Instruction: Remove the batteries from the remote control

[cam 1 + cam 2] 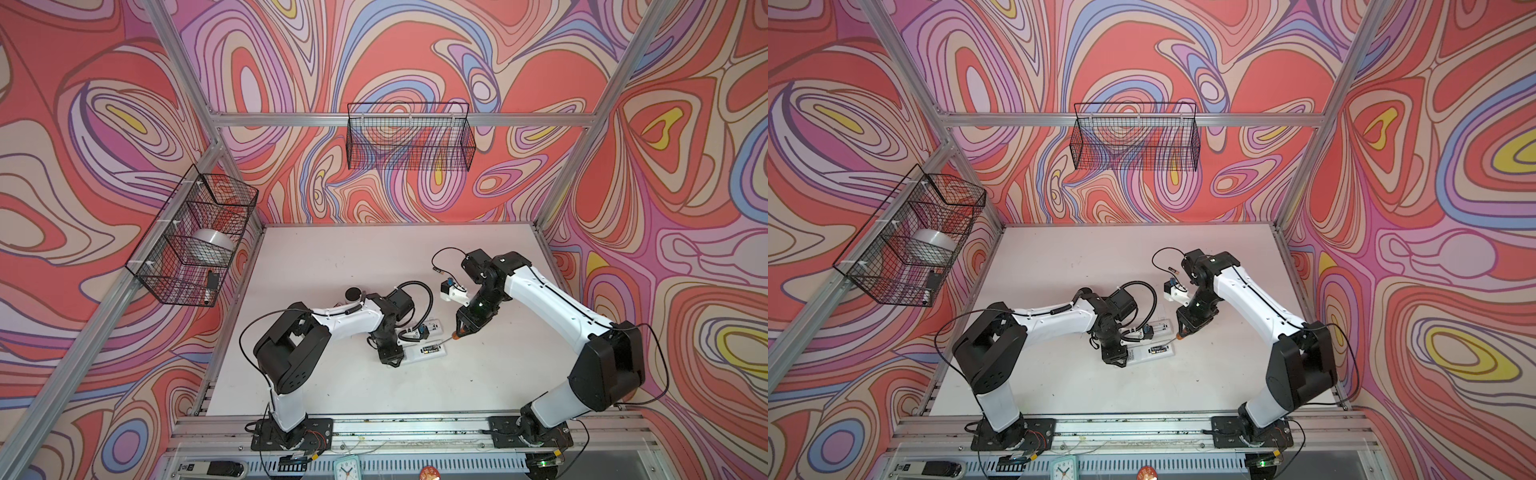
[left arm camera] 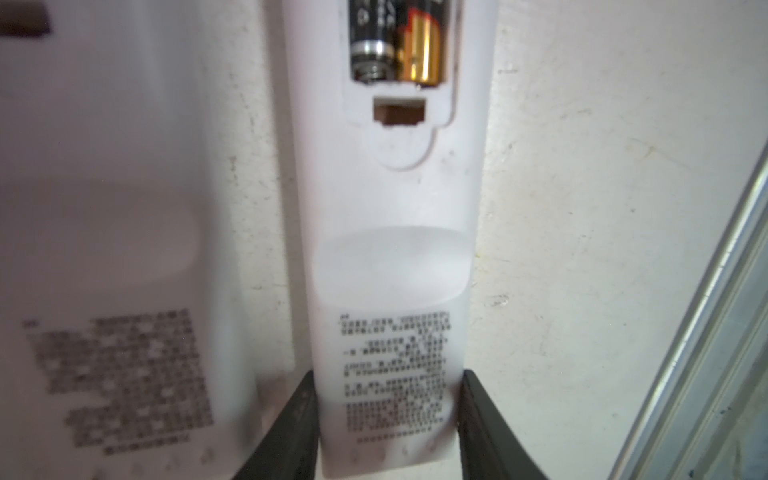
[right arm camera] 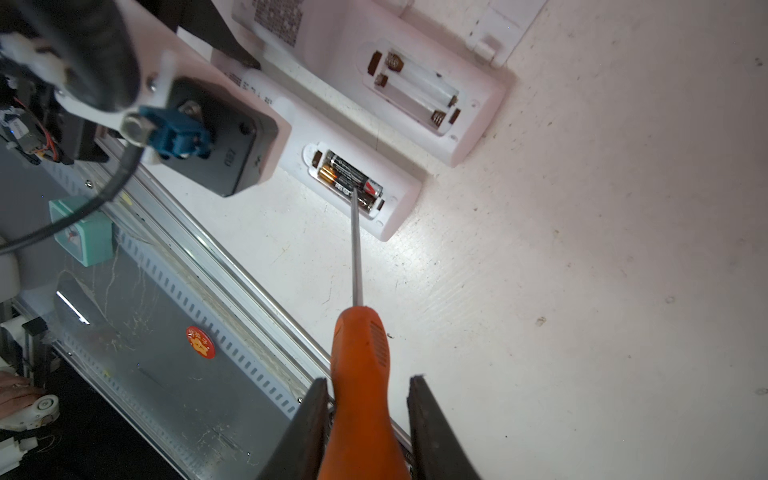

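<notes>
Top views evenly bright, edges bowed; left wrist view soft, spare remote (image 2: 104, 291) blurred; table (image 3: 582, 208) glares white.

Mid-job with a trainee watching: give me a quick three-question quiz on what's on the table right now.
1. True or false: the screwdriver tip is at the batteries in the loaded remote.
2. The battery bay of the other remote is: A) full, B) empty, C) covered.
3. What do the left fingers clamp?
Key: 1 true; 2 B; 3 the loaded remote, at its printed end.
</notes>
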